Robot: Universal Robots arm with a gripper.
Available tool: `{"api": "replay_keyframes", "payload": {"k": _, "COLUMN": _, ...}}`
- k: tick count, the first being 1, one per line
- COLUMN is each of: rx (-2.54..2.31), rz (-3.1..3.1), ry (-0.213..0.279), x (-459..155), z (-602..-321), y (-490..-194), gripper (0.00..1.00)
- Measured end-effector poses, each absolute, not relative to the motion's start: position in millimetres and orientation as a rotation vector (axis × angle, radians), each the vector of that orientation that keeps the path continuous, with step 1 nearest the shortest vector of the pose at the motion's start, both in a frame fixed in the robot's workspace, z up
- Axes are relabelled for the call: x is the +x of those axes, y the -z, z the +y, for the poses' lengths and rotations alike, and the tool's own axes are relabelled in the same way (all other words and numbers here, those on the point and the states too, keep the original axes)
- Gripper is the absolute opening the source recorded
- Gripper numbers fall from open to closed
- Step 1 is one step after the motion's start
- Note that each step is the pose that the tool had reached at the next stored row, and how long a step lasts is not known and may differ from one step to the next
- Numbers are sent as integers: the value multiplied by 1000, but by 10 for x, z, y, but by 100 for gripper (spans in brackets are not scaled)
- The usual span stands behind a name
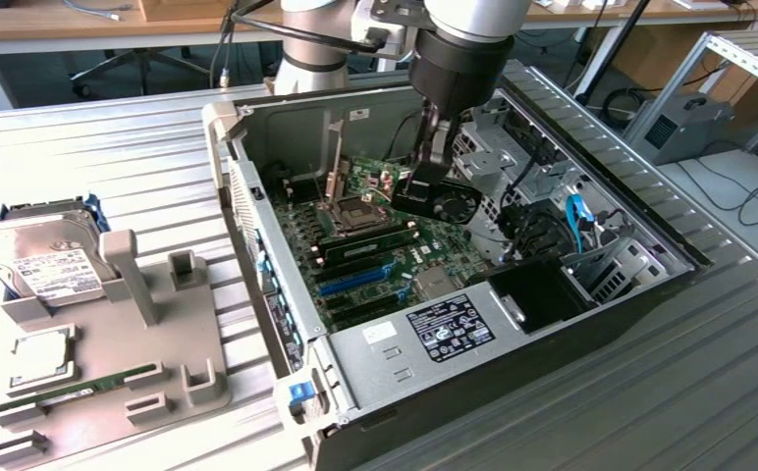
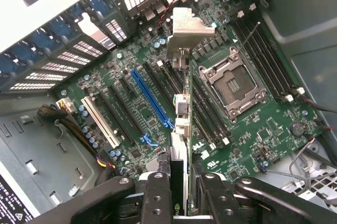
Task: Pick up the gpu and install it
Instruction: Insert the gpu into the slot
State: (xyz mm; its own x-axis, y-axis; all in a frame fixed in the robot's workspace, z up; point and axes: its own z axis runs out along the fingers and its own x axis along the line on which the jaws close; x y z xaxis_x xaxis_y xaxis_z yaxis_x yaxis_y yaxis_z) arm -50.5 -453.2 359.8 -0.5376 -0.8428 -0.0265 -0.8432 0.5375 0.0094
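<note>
Gpu sits edge-on between my pincer fingers, clamped by its board, with the silver end bracket leading toward the rear wall of the case. From the exterior view I see my pincer down inside the open computer case, holding the card above the motherboard, so the pick-up is done and the seating is the work in hand.

To do this well, I judge that the card's bottom edge has to run parallel to a slot along its whole length. In the wrist view the card hangs over the dark slots between the blue slot and the CPU socket, not yet down in any of them as far as I can tell. The bracket must meet the rear openings of the case squarely, or it will catch on the metal and tilt the card.

I would keep the card upright, descend straight, and press evenly; a skewed push risks bending the contacts. The loose cables near the board's edge lie well apart from my path.
</note>
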Motion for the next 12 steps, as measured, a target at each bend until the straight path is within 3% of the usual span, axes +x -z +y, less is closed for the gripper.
{"api": "replay_keyframes", "payload": {"k": 12, "rx": -1525, "rz": 2725, "ry": -33, "x": -505, "z": -4532, "y": -3598, "gripper": 26}}
